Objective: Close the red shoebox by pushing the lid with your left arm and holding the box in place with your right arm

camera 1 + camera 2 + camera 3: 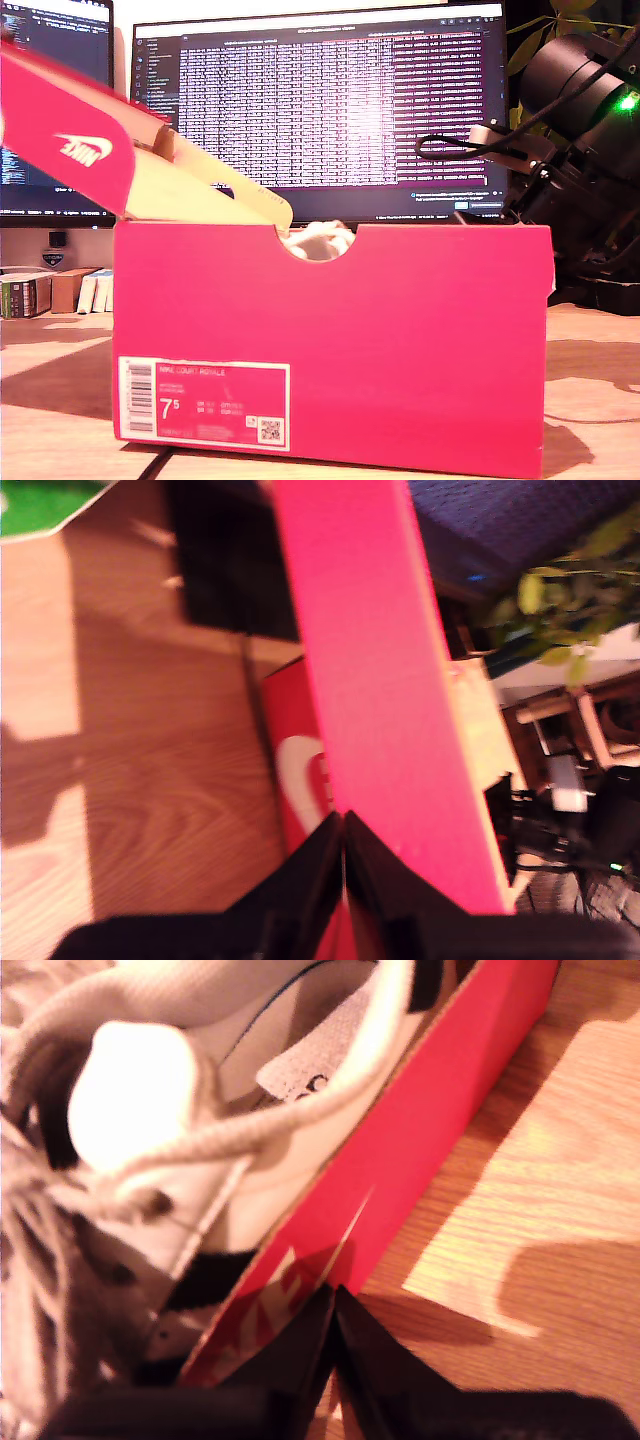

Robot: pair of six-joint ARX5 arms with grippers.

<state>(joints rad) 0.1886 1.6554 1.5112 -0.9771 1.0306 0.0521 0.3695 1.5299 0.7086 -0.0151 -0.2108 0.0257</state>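
Observation:
The red shoebox (330,340) stands in the middle of the exterior view, its size label facing the camera. Its red lid (70,140) is raised and slopes up towards the exterior view's left. A white shoe (200,1110) lies inside the box. My first gripper (343,825) is shut, its tips against the lid's red rim (380,680). My second gripper (333,1295) is shut, its tips against the outer side of the box wall (430,1130). The second arm (570,110) shows behind the box at the exterior view's right, its jaws hidden there.
A wide monitor (320,100) stands behind the box, with a second screen (50,100) at the exterior view's left. Small boxes (50,290) sit on the wooden table (590,380) at that side. A plant (560,600) and cables lie behind.

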